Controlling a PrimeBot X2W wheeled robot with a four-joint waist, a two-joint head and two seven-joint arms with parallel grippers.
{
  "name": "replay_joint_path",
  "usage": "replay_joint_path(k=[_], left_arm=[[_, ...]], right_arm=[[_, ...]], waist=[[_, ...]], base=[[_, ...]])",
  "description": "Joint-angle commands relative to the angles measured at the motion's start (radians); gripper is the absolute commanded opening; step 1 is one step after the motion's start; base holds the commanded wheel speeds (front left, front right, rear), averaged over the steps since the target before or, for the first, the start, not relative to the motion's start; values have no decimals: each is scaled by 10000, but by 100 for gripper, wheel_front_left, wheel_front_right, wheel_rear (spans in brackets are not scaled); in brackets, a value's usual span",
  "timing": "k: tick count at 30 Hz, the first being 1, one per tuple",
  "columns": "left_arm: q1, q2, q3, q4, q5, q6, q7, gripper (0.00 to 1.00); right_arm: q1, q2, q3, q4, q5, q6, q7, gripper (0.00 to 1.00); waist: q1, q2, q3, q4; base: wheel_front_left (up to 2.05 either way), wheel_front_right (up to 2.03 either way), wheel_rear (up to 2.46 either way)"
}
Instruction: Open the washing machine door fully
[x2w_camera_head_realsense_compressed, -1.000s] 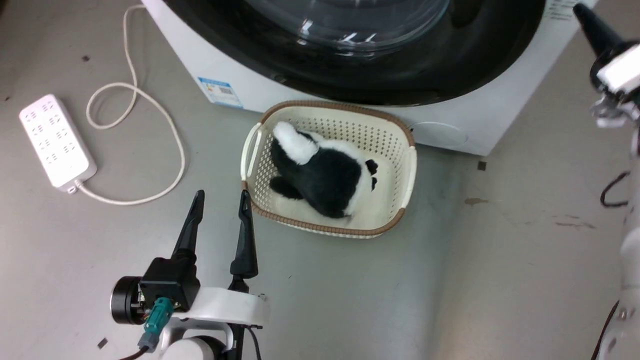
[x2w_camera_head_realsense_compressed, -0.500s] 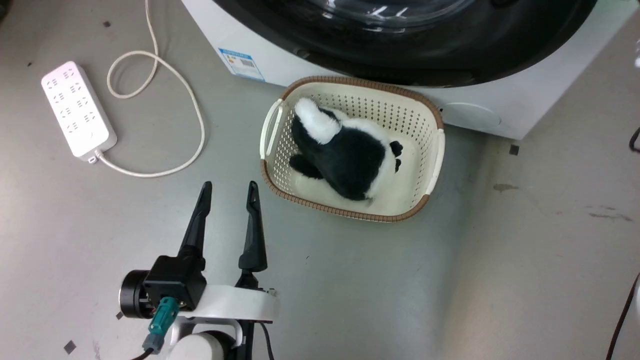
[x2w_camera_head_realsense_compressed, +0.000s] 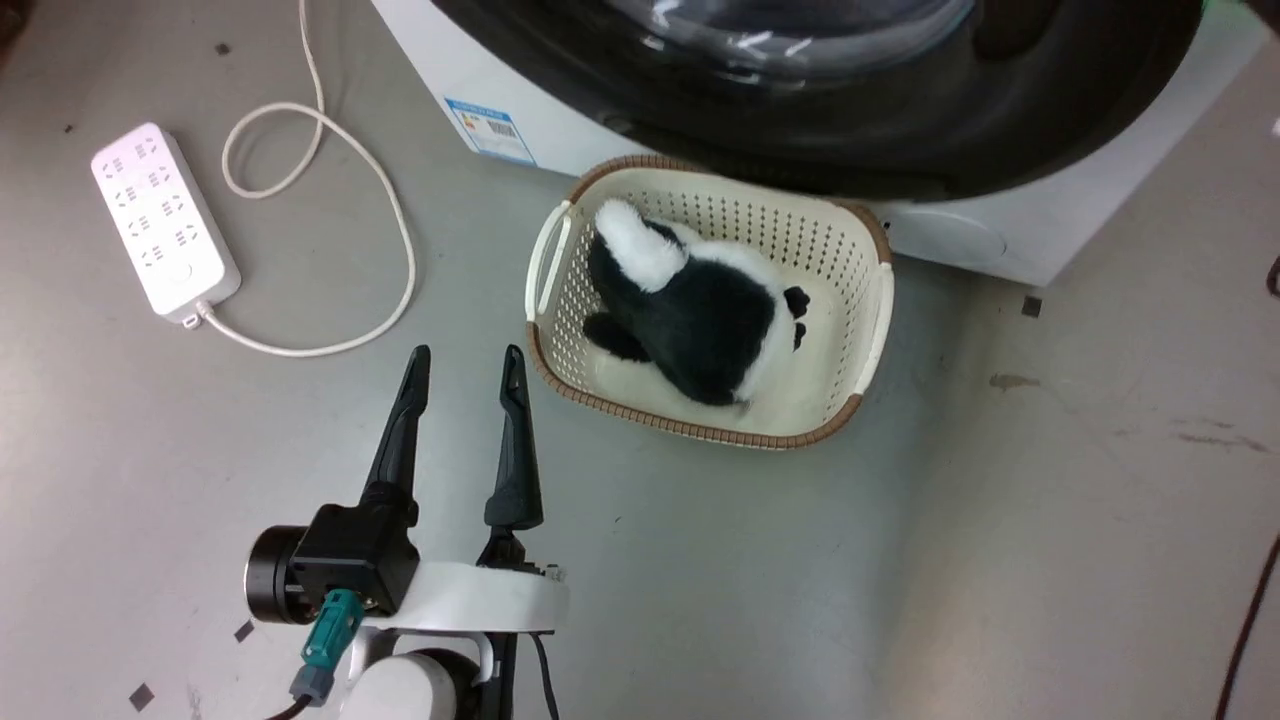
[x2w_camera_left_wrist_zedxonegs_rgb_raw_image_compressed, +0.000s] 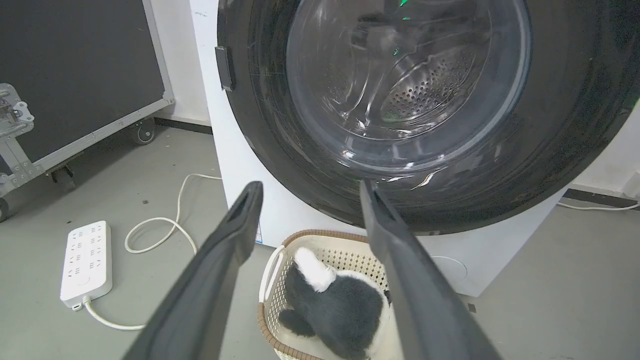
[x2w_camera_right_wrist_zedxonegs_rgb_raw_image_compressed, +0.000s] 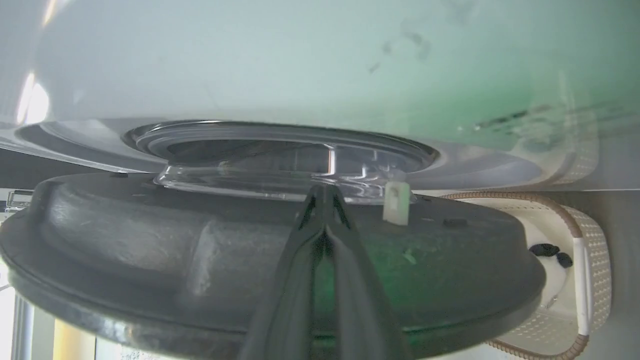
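Hovering beside the basket (x2w_camera_head_realsense_compressed: 690, 428), your left gripper (x2w_camera_head_realsense_compressed: 467, 352) is spread wide, holding nothing. Your right gripper (x2w_camera_right_wrist_zedxonegs_rgb_raw_image_compressed: 324, 189), pinched closed and empty, points at the door (x2w_camera_right_wrist_zedxonegs_rgb_raw_image_compressed: 125, 260) above the basket.

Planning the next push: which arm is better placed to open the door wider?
Right, probably: right pincer, shut, is at the door's inner face; left pincer hangs open by the basket.

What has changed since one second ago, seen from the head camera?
The head camera shifted. The washing machine door seems to have swung further out: its black rim now covers part of the basket's far edge. The right gripper, shut, points at the door's inner side. The left gripper stays open; basket, plush toy, power strip unmoved.
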Motion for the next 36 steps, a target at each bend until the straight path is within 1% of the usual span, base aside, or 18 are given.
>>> replay_joint_path(k=[1, 9, 13, 18, 22, 23, 24, 25, 27, 28, 32, 36], left_arm=[[-142, 11, -52, 21, -74, 40, -126, 100], [68, 12, 10, 144, -99, -29, -294, 100], [226, 12, 119, 202, -70, -109, -302, 100], [493, 12, 260, 313, -18, -241, -302, 100], [790, 12, 337, 445, 29, -401, -302, 100], [790, 12, 337, 445, 29, -401, -302, 100], [955, 12, 339, 550, 106, -507, -302, 100], [955, 12, 339, 550, 106, -507, -302, 100], [1115, 12, 289, 669, 200, -645, -302, 100], [1331, 12, 236, 787, 274, -760, -302, 100], [1546, 12, 233, 841, 272, -807, -302, 100], [1673, 12, 221, 891, 278, -847, -302, 100]], right_arm=[[79, 151, -119, 159, 265, 11, 245, 0], [1072, 693, -526, -97, 755, 10, 1201, 0], [1878, 1013, -577, -479, 751, 10, 1492, 0], [2933, 1308, -490, -927, 764, 10, 1972, 0], [3836, 1405, -290, -1259, 1004, 10, 2421, 0], [3836, 1405, -290, -1259, 1004, 10, 2421, 0], [4185, 1414, -13, -1215, 1506, 10, 2615, 0], [4185, 1414, -13, -1215, 1506, 10, 2615, 0], [4469, 1417, 461, -1122, 2127, 10, 2650, 0], [4910, 1419, 1458, -1076, 3176, 10, 2611, 0], [5586, 1420, 3106, -1246, 4773, 10, 2457, 0], [6331, 1420, 4915, -1701, 6022, 10, 2072, 0]], waist=[[0, 0, -166, -19], [0, 0, -837, -79], [0, 0, -1249, -117], [0, 0, -1773, -92], [0, 0, -2206, 9], [0, 0, -2206, 9], [0, 0, -2385, 75], [0, 0, -2385, 75], [0, 0, -2525, 116], [0, 0, -2688, 160], [0, 0, -2819, 189], [0, 0, -2884, 191]], base=[[0, 0, 0], [0, 0, 0], [0, 0, 0], [0, 0, 0], [0, 0, 0], [0, 0, 0], [0, 0, 0], [0, 0, 0], [0, 0, 0], [0, 0, 0], [0, 0, 0], [0, 0, 0]])
